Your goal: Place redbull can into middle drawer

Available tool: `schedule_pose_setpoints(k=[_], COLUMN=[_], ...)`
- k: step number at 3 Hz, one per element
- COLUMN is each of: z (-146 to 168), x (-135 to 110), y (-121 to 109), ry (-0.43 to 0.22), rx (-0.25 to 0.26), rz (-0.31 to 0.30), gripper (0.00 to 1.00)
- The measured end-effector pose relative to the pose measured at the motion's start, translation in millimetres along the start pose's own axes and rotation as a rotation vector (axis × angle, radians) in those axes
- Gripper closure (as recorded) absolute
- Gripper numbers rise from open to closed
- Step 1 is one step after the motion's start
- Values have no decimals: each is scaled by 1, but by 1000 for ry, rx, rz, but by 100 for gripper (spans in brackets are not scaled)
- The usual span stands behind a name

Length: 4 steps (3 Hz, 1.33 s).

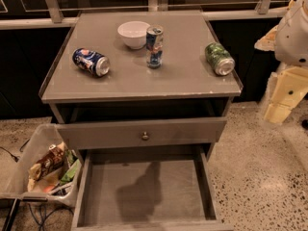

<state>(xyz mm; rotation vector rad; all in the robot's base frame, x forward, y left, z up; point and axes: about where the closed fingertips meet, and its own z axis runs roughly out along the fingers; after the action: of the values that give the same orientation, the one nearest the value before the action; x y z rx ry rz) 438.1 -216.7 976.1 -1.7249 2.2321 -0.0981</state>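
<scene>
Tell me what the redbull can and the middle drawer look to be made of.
Redbull can: thin metal, likely aluminium, glossy printed blue-and-silver wall, bare shiny top. Middle drawer: seemingly wood painted matt grey, flat floor showing only a soft shadow. Gripper hangs right of the cabinet, clear of both.

redbull can (pixel 154 46) glossy metal, silver top | open drawer (pixel 185 189) matt grey wood, smooth floor | desk (pixel 144 80) smooth grey, faint sheen | bowl (pixel 133 33) glossy white | hand (pixel 284 97) cream matt plastic, right of desk
</scene>
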Motion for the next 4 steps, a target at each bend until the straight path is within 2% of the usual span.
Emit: schedule_pose_setpoints(k=[1, 2, 3, 4], z=[0, 11, 22, 11], x=[0, -20, -52, -79], y=[0, -16, -55, -102], ry=[0, -80, -168, -293], rx=[0, 12, 33, 99], rz=[0, 39, 75, 118], gripper=[0, 0, 0, 0])
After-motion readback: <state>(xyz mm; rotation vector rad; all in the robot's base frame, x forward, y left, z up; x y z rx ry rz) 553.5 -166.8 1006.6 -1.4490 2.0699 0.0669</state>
